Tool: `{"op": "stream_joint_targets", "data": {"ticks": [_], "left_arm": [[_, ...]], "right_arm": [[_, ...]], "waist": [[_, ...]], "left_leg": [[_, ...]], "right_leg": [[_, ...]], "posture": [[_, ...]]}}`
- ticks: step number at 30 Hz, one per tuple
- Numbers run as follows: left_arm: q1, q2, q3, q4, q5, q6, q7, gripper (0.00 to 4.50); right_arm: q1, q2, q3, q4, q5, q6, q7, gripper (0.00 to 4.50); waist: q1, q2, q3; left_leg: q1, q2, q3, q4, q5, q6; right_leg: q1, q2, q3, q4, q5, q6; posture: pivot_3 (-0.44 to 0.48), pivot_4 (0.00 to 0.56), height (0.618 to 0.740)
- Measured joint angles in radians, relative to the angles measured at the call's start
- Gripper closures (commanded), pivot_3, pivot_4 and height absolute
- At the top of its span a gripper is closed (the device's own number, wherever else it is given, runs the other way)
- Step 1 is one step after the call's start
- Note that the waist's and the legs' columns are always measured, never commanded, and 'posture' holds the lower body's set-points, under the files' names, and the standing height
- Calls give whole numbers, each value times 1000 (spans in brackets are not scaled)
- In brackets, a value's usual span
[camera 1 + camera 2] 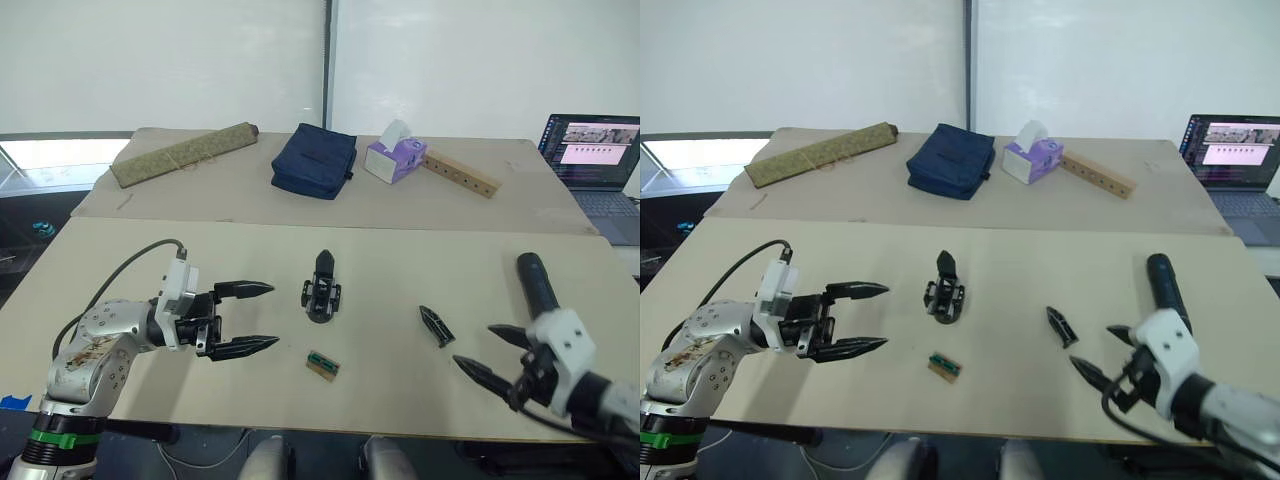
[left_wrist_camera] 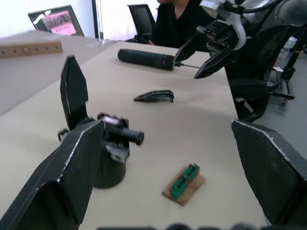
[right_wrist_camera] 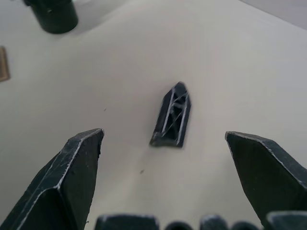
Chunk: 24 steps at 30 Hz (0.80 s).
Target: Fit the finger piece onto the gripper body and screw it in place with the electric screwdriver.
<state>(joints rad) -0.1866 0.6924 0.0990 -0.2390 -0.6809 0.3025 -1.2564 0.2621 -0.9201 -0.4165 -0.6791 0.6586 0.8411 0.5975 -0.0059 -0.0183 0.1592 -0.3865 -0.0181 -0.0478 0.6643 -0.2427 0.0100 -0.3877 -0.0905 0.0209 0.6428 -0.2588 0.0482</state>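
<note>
I have the right gripper (image 1: 487, 350) low over the near right part of the table (image 1: 400, 255) with its fingers spread wide and empty, and my guess is that it sits there because the finger piece (image 1: 437, 326) lies flat just ahead of it; in the right wrist view that piece (image 3: 172, 116) rests squarely between the two open fingers, so I judge a pick of it to be the step in hand. The left gripper (image 1: 245, 319) hovers with its fingers parted too, holding nothing, pointed at the gripper body (image 1: 321, 292), which stands upright near the table's middle, probably so I can steady it while the piece goes on. The electric screwdriver (image 1: 537, 283) lies on the table beside the right wrist, untouched. A small green-topped block (image 1: 322, 364) lies near the front edge, between the grippers. I cannot make out any screw, nor the seat on the gripper body where the piece should fit. The screwdriver's near end is covered by my right wrist in the head views, and its thin bit shows only faintly in the left wrist view.
</note>
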Motion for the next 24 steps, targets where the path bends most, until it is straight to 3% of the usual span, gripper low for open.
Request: {"op": "stream_joint_targets", "data": {"ticks": [7,15,24], "left_arm": [[-21,-33,-36,-22,29,1,52,68],[-31,-43,-44,-20,51,1,73,68],[-29,-29,-17,13,77,-35,85,0]], "right_arm": [[-342,-87,219,144,71,360,-43,0],[-532,-77,411,278,17,451,-51,0],[-567,-66,504,290,-80,445,-56,2932]], "waist": [[1,-1,1],[1,-1,1],[-3,-1,1]], "left_leg": [[-2,-1,0,0,0,0],[-2,-1,0,0,0,0],[-2,0,-1,0,0,0]], "right_leg": [[-1,0,-1,-1,0,0],[-2,0,-2,-1,0,0],[-1,0,-2,-1,0,0]], "posture": [[0,150,740],[0,150,740],[0,150,740]]}}
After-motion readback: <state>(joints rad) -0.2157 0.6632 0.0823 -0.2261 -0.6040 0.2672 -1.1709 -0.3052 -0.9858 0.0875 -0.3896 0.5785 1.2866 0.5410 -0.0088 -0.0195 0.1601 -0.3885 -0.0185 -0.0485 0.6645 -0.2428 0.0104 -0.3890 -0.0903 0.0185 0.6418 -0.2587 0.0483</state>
